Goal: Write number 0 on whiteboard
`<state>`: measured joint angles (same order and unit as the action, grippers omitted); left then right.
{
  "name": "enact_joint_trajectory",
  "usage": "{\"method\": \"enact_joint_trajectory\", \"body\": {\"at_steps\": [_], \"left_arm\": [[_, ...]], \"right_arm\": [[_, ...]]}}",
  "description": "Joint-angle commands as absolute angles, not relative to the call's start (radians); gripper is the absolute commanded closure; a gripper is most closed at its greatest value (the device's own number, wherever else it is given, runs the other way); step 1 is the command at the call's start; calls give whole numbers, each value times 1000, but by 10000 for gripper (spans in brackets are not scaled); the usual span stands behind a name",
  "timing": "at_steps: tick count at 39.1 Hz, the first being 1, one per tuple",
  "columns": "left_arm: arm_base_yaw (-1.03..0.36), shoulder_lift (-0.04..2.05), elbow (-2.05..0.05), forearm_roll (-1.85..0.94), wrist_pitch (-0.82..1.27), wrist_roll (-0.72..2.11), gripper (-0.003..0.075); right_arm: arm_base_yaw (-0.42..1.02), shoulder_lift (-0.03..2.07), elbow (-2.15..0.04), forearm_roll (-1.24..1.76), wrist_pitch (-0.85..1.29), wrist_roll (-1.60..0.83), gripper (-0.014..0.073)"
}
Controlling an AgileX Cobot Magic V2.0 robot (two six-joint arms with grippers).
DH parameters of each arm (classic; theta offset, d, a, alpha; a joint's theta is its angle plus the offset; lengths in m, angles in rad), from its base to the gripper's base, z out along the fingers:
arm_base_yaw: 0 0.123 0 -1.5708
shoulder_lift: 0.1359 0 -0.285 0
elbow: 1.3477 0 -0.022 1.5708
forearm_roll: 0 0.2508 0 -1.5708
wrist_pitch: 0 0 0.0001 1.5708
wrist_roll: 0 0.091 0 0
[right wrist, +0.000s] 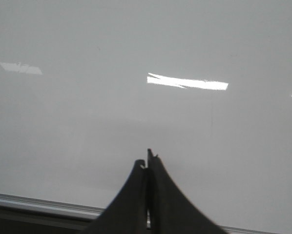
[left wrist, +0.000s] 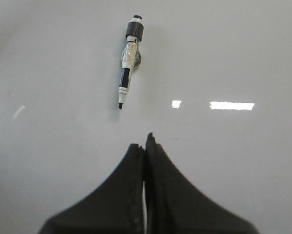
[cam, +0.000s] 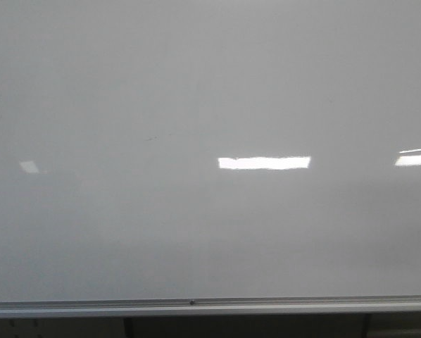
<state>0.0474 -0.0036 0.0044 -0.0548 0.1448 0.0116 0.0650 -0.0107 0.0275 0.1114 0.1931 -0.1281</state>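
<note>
The whiteboard (cam: 196,84) is a glossy pale grey board that fills the front view, with a silver frame strip (cam: 196,305) along its lower edge. No number 0 shows on it in any view. A black and white marker pen (left wrist: 129,58) lies on the board in the left wrist view, its black tip pointing toward my left gripper (left wrist: 146,144). That gripper is shut and empty, a short way from the pen's tip. My right gripper (right wrist: 148,158) is shut and empty, over the board (right wrist: 136,112) near its frame strip (right wrist: 43,204). Neither gripper shows in the front view.
Bright white rectangular light reflections (cam: 264,163) lie on the board, with more at the right edge (cam: 416,159) and in the wrist views (left wrist: 232,105) (right wrist: 187,82). A dark area lies below the frame strip.
</note>
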Motion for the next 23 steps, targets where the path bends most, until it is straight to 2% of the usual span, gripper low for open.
{"method": "enact_joint_trajectory", "body": {"at_steps": [1, 23], "left_arm": [[40, -23, 27, -56, 64, 0, 740], [40, -23, 27, -56, 64, 0, 740]], "right_arm": [[66, -26, 28, 103, 117, -130, 662], [66, -26, 28, 103, 117, -130, 662]]}}
